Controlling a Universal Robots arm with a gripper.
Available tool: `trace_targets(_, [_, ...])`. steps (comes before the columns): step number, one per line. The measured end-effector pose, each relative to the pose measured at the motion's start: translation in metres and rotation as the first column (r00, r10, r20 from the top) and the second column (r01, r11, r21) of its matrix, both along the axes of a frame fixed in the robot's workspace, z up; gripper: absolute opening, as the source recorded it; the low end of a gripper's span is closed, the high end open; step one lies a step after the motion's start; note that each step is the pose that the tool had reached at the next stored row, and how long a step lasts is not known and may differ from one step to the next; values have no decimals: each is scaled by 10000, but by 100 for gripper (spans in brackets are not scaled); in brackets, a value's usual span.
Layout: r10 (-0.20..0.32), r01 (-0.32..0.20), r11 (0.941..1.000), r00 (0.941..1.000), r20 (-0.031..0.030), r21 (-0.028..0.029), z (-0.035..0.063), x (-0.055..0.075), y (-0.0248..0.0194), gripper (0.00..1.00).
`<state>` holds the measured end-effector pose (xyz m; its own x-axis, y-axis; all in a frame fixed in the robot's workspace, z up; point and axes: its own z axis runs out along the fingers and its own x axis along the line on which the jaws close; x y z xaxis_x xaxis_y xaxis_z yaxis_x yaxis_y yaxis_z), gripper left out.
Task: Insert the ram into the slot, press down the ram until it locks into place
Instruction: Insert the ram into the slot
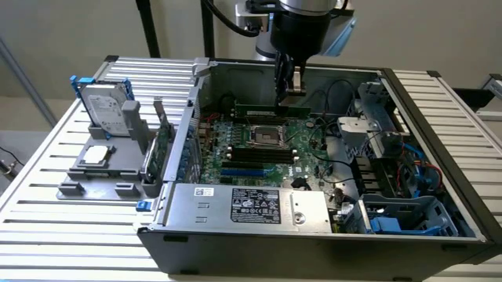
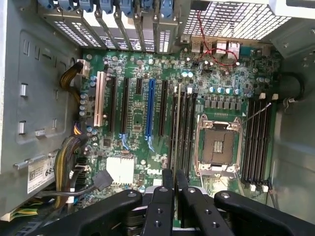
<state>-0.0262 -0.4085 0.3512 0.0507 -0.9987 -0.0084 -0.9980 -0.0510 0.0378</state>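
Observation:
The ram (image 1: 263,110), a long dark-green stick, hangs level above the motherboard, over the far side of the CPU socket (image 1: 265,136) in the exterior view. My gripper (image 1: 292,93) is shut on its upper edge near one end. In the wrist view the ram (image 2: 175,123) shows edge-on as a thin pale line running out from between the black fingers (image 2: 165,189). It lies parallel to the black memory slots (image 2: 186,128) beside the socket and over their outer edge. A second bank of slots (image 2: 258,142) lies on the socket's other side. The near bank of slots (image 1: 259,155) is bare.
The open computer case rests on a slatted metal table (image 1: 47,235). A labelled silver power supply (image 1: 251,205) fills its near side, and a drive cage with blue parts (image 1: 408,217) stands at the exterior view's right. A hard drive (image 1: 106,111) and an upright green card (image 1: 163,144) sit on a grey fixture outside the case.

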Motion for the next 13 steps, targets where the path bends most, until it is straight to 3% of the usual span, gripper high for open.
trace_targets(13, [4,-4,10000,10000,0,0,-237,2,0,13])
